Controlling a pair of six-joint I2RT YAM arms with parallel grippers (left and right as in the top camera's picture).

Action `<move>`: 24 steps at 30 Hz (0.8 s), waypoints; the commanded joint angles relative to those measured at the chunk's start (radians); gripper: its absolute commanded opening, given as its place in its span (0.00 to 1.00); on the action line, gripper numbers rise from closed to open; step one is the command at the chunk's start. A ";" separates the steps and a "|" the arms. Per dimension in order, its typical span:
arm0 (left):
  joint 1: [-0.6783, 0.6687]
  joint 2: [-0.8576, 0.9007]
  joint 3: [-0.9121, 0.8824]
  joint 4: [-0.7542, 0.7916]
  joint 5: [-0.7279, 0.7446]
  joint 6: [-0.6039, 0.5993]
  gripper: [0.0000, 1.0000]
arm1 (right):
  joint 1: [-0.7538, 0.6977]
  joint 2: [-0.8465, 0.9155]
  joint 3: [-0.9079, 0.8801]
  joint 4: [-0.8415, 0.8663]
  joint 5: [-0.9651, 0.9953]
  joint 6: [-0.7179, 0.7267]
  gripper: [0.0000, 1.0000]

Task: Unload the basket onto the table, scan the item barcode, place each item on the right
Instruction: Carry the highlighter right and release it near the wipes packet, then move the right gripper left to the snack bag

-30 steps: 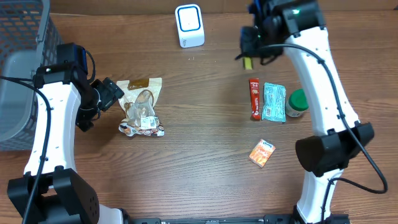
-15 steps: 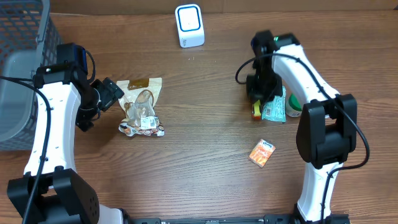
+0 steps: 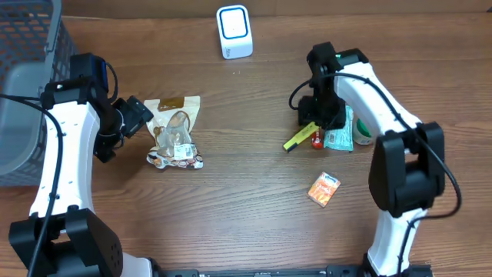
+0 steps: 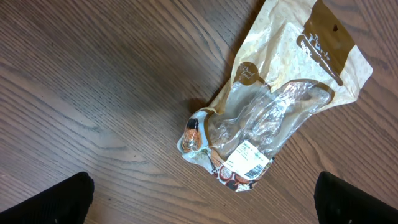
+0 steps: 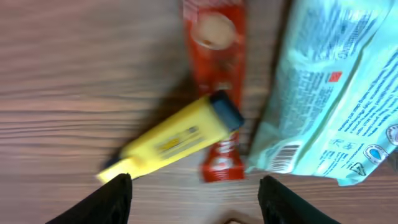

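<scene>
A yellow highlighter lies loose on the table, its dark cap resting on a red stick packet. My right gripper hovers just above it, open, with nothing between its fingers. The white and blue scanner stands at the back centre. A clear and tan snack bag with a white barcode label lies at the left. My left gripper hangs open beside and above the bag.
A teal packet and a green-lidded jar lie right of the red packet. A small orange box sits nearer the front. A grey mesh basket fills the back left corner.
My right arm dropped from near the scanner to the pile of items, opened, and let go of the yellow highlighter, which now lies on the table. The left arm has not moved.
</scene>
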State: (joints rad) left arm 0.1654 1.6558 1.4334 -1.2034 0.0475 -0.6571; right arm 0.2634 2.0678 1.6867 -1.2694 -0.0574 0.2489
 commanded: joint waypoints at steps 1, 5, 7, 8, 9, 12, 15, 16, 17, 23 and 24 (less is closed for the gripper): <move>0.000 0.008 0.009 0.001 -0.006 0.007 1.00 | 0.048 -0.128 0.031 0.026 -0.068 0.058 0.68; 0.000 0.008 0.009 0.001 -0.006 0.007 1.00 | 0.101 -0.139 0.031 0.093 -0.168 0.109 0.82; 0.000 0.008 0.009 0.001 -0.006 0.007 1.00 | 0.128 -0.135 0.027 0.148 -0.218 0.122 1.00; 0.000 0.008 0.009 0.001 -0.006 0.007 1.00 | 0.143 -0.133 0.027 0.178 -0.246 0.123 1.00; 0.000 0.008 0.009 0.001 -0.006 0.007 1.00 | 0.156 -0.133 0.025 0.204 -0.278 0.122 1.00; 0.000 0.008 0.009 0.001 -0.006 0.007 1.00 | 0.207 -0.129 0.020 0.293 -0.383 0.123 0.98; 0.000 0.008 0.009 0.001 -0.006 0.007 1.00 | 0.259 -0.124 0.019 0.332 -0.373 0.126 0.89; 0.000 0.008 0.009 0.001 -0.006 0.007 1.00 | 0.277 -0.122 0.018 0.343 -0.356 0.128 0.88; 0.000 0.008 0.009 0.001 -0.006 0.007 1.00 | 0.300 -0.119 0.016 0.354 -0.321 0.147 0.88; 0.000 0.008 0.009 0.001 -0.006 0.007 1.00 | 0.420 -0.068 0.014 0.459 -0.107 0.256 0.86; 0.000 0.008 0.009 0.001 -0.006 0.007 1.00 | 0.440 -0.051 0.014 0.483 -0.085 0.256 0.86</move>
State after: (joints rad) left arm 0.1654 1.6558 1.4334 -1.2034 0.0479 -0.6571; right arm 0.6624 1.9720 1.7020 -0.8196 -0.2611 0.4538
